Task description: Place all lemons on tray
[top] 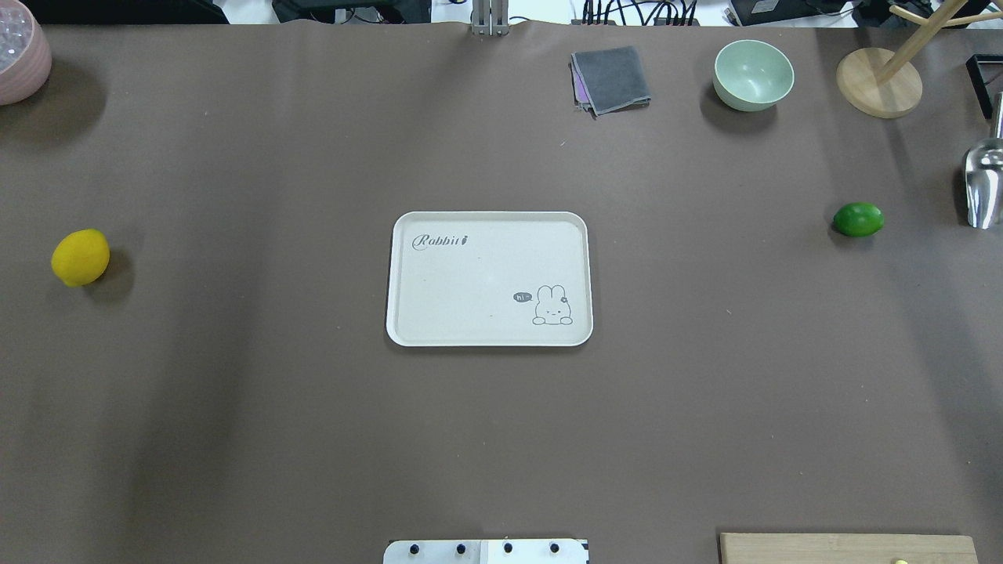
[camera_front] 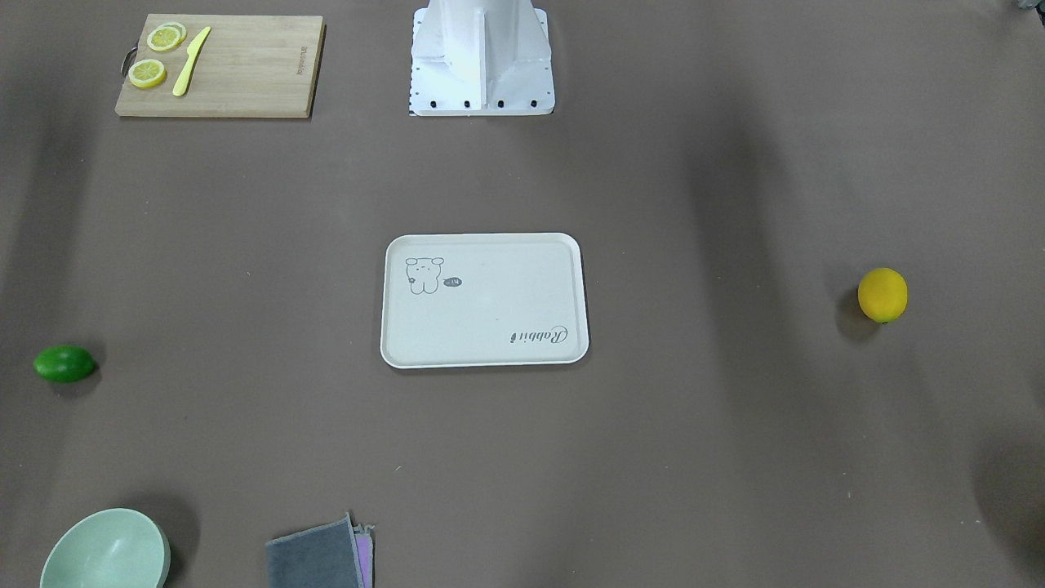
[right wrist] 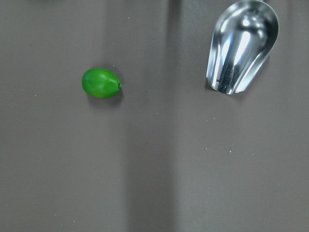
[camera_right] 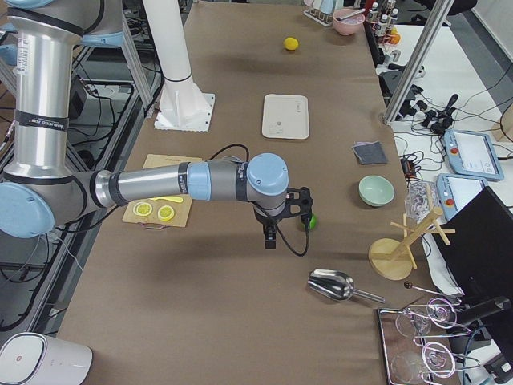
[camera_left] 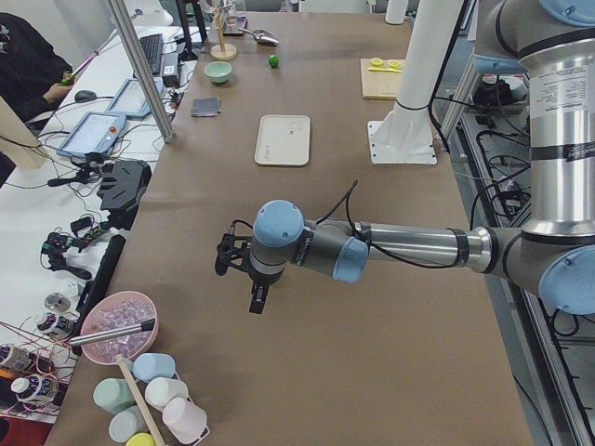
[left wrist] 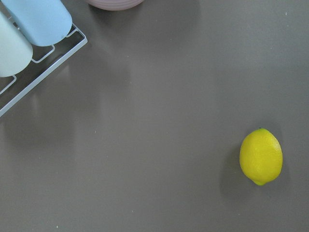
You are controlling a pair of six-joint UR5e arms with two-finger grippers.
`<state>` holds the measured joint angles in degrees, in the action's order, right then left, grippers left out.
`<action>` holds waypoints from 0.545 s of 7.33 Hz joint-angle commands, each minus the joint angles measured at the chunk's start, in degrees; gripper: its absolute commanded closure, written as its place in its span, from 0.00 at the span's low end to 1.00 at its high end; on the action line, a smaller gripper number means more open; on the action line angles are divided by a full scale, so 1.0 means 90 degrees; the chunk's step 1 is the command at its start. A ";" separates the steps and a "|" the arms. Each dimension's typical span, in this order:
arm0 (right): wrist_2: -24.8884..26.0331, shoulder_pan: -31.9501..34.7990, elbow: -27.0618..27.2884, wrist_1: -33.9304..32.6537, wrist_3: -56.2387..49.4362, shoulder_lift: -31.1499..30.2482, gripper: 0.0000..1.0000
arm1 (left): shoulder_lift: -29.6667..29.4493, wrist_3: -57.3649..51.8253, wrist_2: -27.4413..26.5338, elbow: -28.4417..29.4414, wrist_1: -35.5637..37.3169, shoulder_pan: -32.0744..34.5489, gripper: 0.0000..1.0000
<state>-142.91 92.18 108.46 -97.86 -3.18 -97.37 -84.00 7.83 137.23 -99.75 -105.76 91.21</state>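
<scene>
The cream-white tray lies bare at the table's middle, also in the front view. The yellow lemon lies far to its left on the table and shows low right in the left wrist view. The green lemon lies far right and shows in the right wrist view. My left gripper hangs above the table's left end, and my right gripper hangs beside the green lemon. Both show only in side views, and both are wide open.
A bamboo cutting board with lemon slices and a yellow knife lies near the robot base. A green bowl, grey cloth, wooden stand and metal scoop stand at the far right. A cup rack is at the left end.
</scene>
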 commanded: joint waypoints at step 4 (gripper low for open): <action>-0.0234 -0.0631 -0.1035 0.1703 0.0389 0.0466 0.00 | -0.0491 0.0038 -0.0238 0.0439 -0.0612 -0.0211 0.02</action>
<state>-144.57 88.24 101.07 -84.42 -2.07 -94.95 -88.10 8.08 135.21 -95.84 -109.84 90.34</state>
